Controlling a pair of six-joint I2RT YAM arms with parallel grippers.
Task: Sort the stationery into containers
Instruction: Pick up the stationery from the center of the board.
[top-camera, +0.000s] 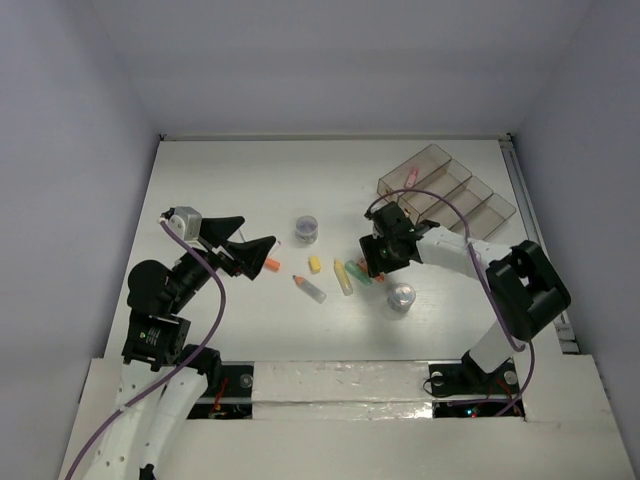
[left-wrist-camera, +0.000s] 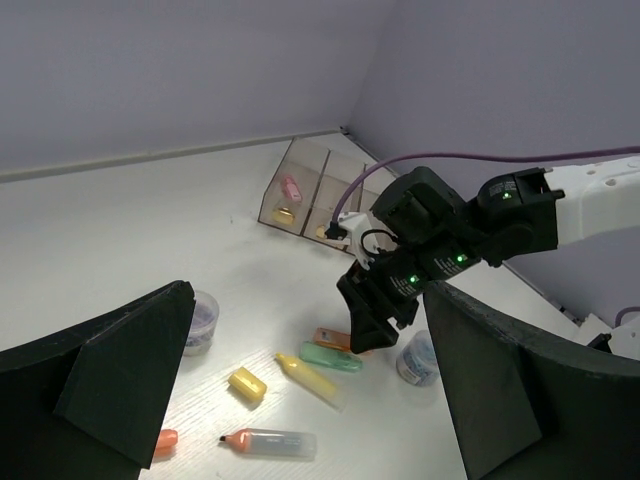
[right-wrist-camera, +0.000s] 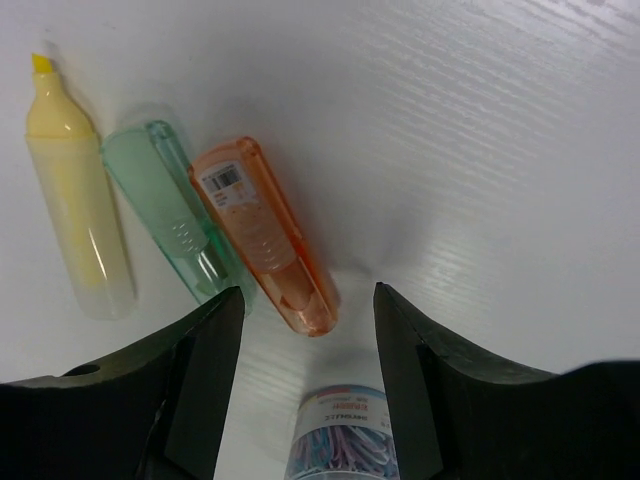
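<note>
The stationery lies mid-table: an orange marker, a green marker and a yellow marker side by side, with a paper-clip tin close by. My right gripper is open, low over them, and the orange marker's end lies between its fingers. It also shows in the top view. My left gripper is open and empty, left of the items. The containers stand at the back right; one holds a pink item.
A yellow cap, an orange-tipped clear marker and a small orange bit lie between the grippers. A purple tin stands behind them. A yellow item lies in the bin with the pink one.
</note>
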